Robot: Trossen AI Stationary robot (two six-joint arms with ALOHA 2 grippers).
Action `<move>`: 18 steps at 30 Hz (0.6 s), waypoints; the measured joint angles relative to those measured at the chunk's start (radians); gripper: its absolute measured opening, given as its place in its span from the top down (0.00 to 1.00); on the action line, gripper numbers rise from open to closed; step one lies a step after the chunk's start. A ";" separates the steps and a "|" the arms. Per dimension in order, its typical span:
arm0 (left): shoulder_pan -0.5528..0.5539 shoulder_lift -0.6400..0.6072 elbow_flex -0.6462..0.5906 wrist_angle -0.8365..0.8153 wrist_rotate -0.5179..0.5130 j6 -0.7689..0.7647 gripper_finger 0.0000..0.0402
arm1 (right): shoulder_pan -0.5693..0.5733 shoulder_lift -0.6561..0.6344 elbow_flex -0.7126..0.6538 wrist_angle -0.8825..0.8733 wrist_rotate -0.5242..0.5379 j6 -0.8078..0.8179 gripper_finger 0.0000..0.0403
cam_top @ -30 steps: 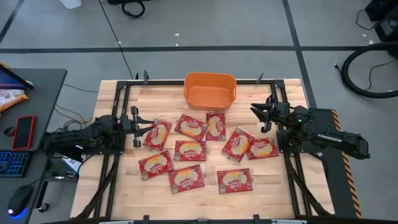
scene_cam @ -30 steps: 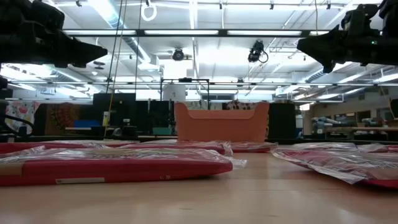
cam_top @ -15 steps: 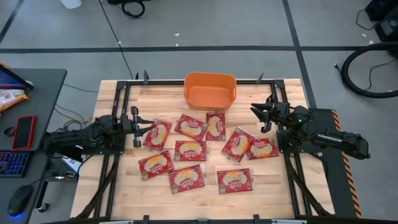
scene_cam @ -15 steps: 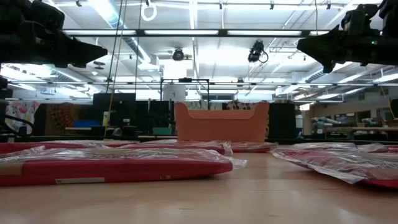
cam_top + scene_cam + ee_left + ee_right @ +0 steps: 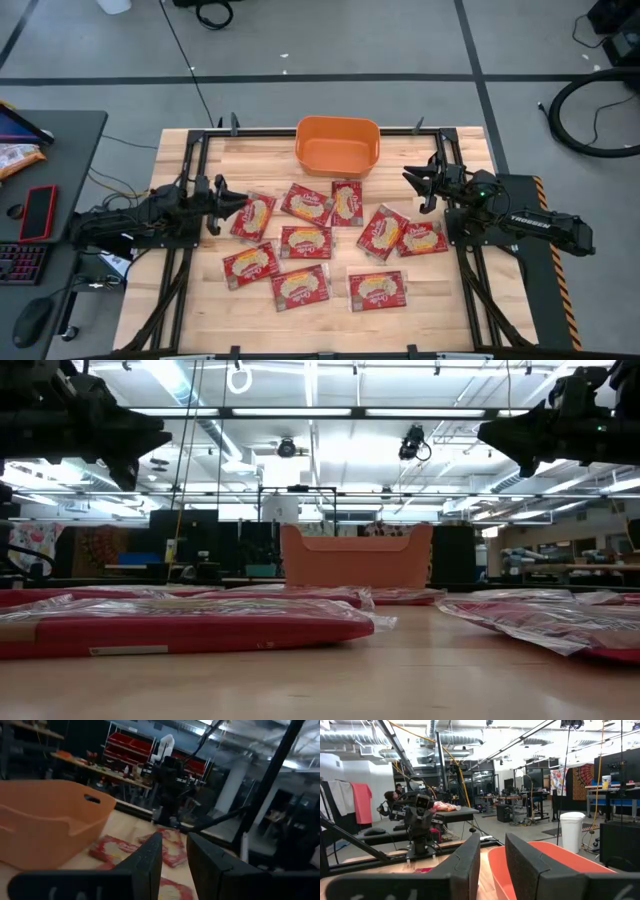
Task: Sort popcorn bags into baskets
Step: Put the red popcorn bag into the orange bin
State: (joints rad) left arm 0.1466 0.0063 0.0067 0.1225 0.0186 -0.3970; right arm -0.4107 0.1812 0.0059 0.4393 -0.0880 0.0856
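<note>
Lying flat, popcorn bags, variously angled

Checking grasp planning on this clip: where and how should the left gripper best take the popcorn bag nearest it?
The left gripper hangs at the table's left side, by the leftmost popcorn bag. The bag lies flat, so probably come from above and pinch its free left edge, away from neighbouring bags; the orange bin is at the far edge.
</note>
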 joint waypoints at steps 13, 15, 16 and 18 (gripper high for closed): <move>-0.021 0.329 0.105 0.029 -0.009 -0.004 0.77 | 0.000 0.000 0.000 0.000 -0.001 0.000 0.76; -0.028 0.408 0.115 0.032 -0.056 0.030 0.76 | 0.000 0.000 0.000 0.000 -0.001 0.000 0.76; -0.032 0.449 0.120 0.036 -0.078 0.043 0.76 | 0.000 0.000 0.000 0.000 -0.001 0.000 0.76; -0.038 0.527 0.130 0.040 -0.108 0.066 0.74 | 0.000 0.000 0.000 0.000 -0.001 0.000 0.76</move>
State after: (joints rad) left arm 0.1083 0.5334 0.1371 0.1626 -0.0891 -0.3310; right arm -0.4110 0.1810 0.0059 0.4393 -0.0887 0.0856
